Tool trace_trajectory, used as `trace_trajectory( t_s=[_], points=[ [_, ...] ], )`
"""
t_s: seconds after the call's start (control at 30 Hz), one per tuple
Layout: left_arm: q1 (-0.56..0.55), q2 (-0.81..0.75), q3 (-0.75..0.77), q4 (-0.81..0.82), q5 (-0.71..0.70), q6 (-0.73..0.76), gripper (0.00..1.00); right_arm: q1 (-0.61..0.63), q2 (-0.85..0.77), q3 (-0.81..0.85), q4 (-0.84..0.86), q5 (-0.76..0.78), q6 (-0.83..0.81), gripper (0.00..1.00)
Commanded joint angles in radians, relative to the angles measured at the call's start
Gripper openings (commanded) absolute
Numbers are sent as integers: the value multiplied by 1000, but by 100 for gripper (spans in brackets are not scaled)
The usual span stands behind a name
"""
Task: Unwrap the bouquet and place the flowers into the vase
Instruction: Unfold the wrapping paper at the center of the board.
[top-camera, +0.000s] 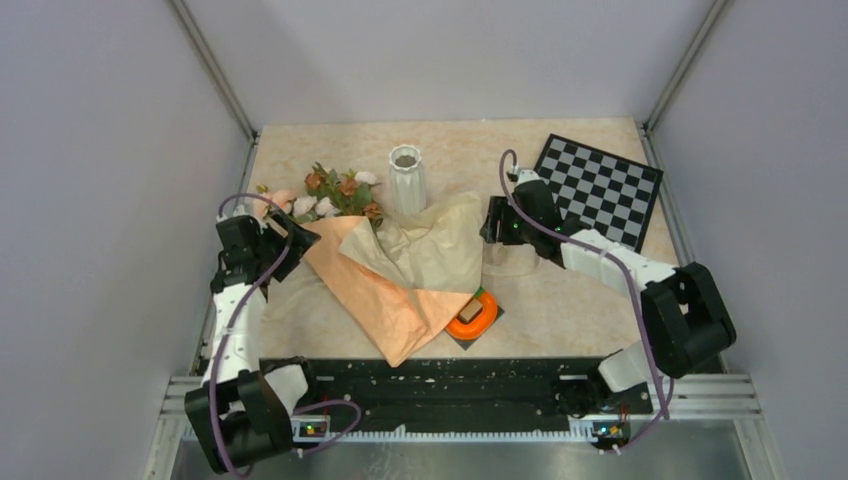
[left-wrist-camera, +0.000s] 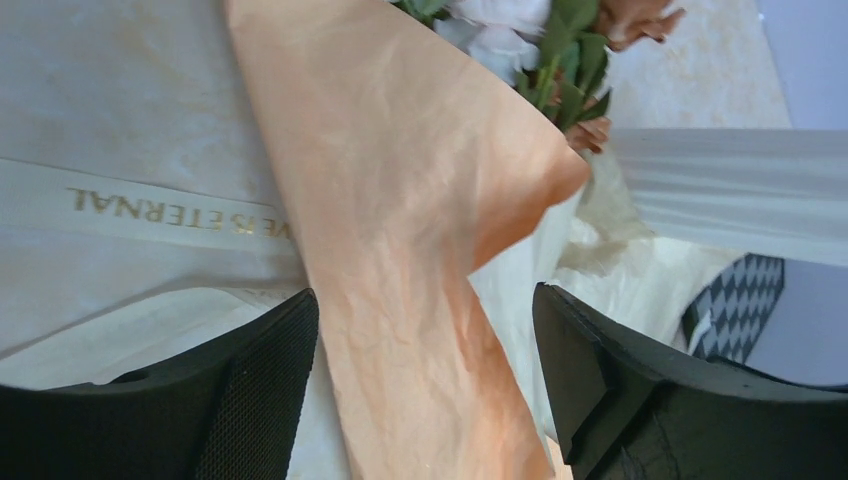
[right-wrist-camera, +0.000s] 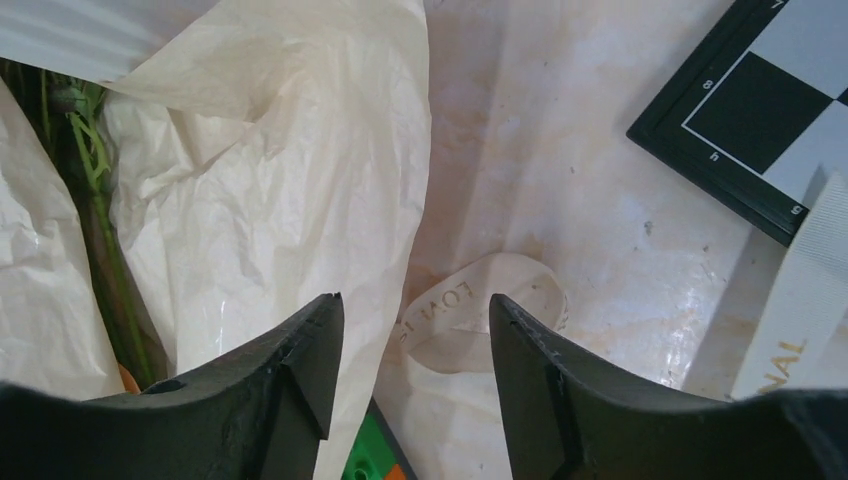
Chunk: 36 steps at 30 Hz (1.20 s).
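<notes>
The bouquet's peach paper (top-camera: 395, 295) lies unfolded on the table with cream tissue (top-camera: 440, 245) over it. The flowers (top-camera: 330, 195) stick out at its far left end, next to the upright white ribbed vase (top-camera: 405, 178). My left gripper (top-camera: 295, 245) stands open at the paper's left corner. In the left wrist view the peach paper (left-wrist-camera: 400, 220) runs between the wide-apart jaws of that gripper (left-wrist-camera: 425, 300), ungripped. My right gripper (top-camera: 490, 225) hangs open at the tissue's right edge. In the right wrist view it (right-wrist-camera: 415, 300) is over a loose ribbon loop (right-wrist-camera: 480, 310), beside tissue (right-wrist-camera: 270, 170) and green stems (right-wrist-camera: 100, 230).
A checkerboard (top-camera: 600, 188) lies at the back right, close to my right arm. An orange ring (top-camera: 475, 312) on a dark tile pokes out from under the paper's near right edge. A printed cream ribbon (left-wrist-camera: 150, 212) lies flat on the table to the left.
</notes>
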Motion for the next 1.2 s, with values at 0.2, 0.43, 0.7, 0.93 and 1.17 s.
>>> trace_trajectory(
  t_s=[0.2, 0.43, 0.7, 0.93, 1.17],
  points=[
    [-162, 13, -43, 155, 214, -162, 87, -9, -204, -99, -32, -79, 22, 61],
    [-235, 16, -69, 202, 153, -226, 77, -9, -279, -170, 36, -179, 133, 61],
    [-266, 82, -97, 201, 138, -236, 80, -7, -250, -200, 63, -256, 150, 61],
    [-284, 119, -111, 277, 169, -251, 66, -8, -237, -264, 110, -365, 177, 61],
    [-286, 160, -110, 324, 175, -250, 39, 6, -190, -316, 187, -395, 230, 61]
  ],
)
